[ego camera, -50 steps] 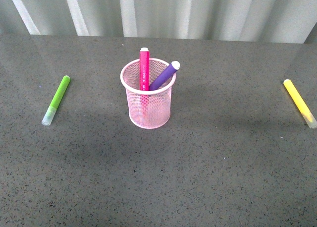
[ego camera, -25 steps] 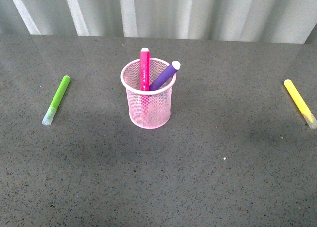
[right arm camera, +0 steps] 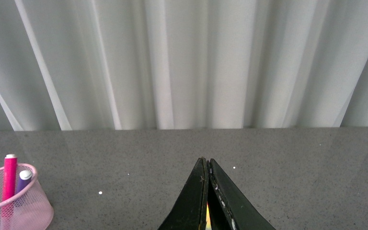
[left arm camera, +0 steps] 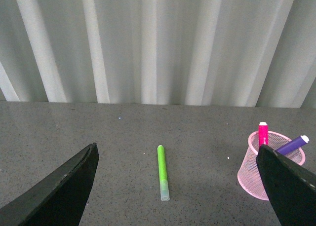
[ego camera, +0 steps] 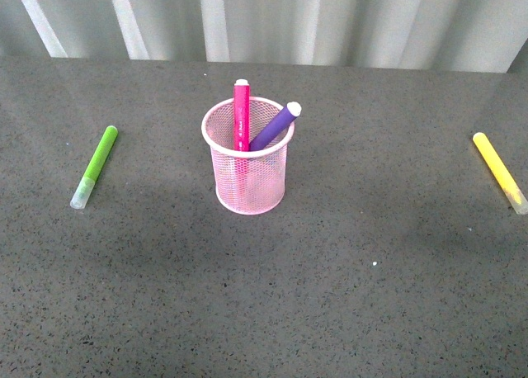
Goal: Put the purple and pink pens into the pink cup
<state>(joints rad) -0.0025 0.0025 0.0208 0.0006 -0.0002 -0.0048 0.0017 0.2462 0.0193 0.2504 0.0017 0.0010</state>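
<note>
The pink cup (ego camera: 249, 176) stands upright mid-table, also showing as the pink cup (left arm camera: 256, 174) and the pink cup (right arm camera: 24, 211) in the wrist views. Inside it the pink pen (ego camera: 241, 114) stands nearly upright and the purple pen (ego camera: 275, 125) leans right against the rim. Neither gripper shows in the front view. My left gripper (left arm camera: 182, 179) is open, with its black fingers (left arm camera: 64, 186) spread wide and nothing between them. My right gripper (right arm camera: 205, 165) is shut, its fingers pressed together above the table, apart from the cup.
A lime-green marker (ego camera: 94, 165) lies on the table left of the cup, seen between the left gripper's fingers as the green marker (left arm camera: 162, 171). A yellow marker (ego camera: 498, 170) lies near the right edge. A white curtain (ego camera: 264, 19) hangs behind the grey table.
</note>
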